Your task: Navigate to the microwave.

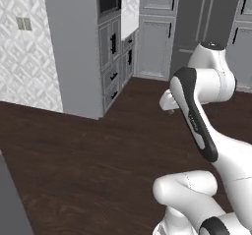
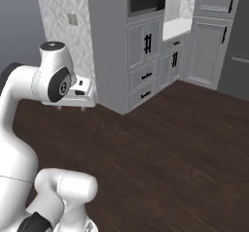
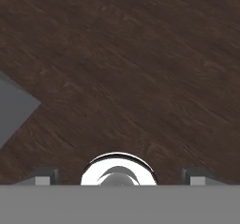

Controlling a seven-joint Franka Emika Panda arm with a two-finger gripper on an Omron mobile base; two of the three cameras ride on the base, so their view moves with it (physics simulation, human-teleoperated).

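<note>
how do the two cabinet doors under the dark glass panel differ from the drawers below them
The cabinet doors stand side by side as a tall pair; the drawers are low, wide and stacked one over the other. The doors carry vertical black handles; the drawers carry horizontal ones. Both are grey panelled fronts with black handles, and all are shut.

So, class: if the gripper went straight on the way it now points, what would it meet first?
The gripper points down at the dark wood floor, with nothing between in the hand view. It would most likely meet the bare floor first; how far off that is, the pictures do not show.
</note>
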